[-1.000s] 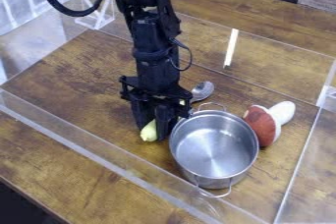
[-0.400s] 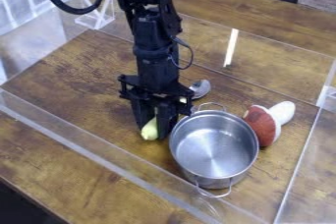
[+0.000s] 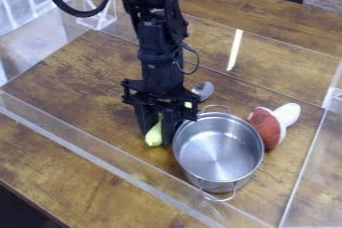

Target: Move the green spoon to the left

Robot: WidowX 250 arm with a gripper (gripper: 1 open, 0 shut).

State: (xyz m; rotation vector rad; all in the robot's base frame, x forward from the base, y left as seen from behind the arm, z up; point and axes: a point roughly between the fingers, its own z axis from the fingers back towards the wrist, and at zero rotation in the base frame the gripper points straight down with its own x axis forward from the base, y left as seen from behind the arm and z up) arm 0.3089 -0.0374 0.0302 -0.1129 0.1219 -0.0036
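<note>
- Nothing much has shifted vs. a sec ago — arm, spoon, pot all sit where they were; the spoon's yellow-green end may poke out a touch lower-left, hard to say.
- Black robot arm comes down from the top-left, wrist pointing straight down at the wooden table.
- gripper is down at table level, fingers drawn tight together — pinched on the green spoon as far as I can see, w/ the handle passing between them.
- Spoon's thick yellow-green handle sticks out below the fingers toward the lower left, tip resting on or just above the wood; can't tell which.
- Its silver bowl end shows up-right of the gripper, near the pot's far rim.
- steel pot stands upright just right of the gripper, open and shiny inside, handle end of the spoon just beside its left wall — touching or not, can't tell.
- mushroom toy, red-brown w/ a white part, lies on its side against the pot's right side.
- clear plastic walls ring the work area; front edge runs diagonally across the lower left.
- White upright strip stands at the back, well apart from the rest.
</note>
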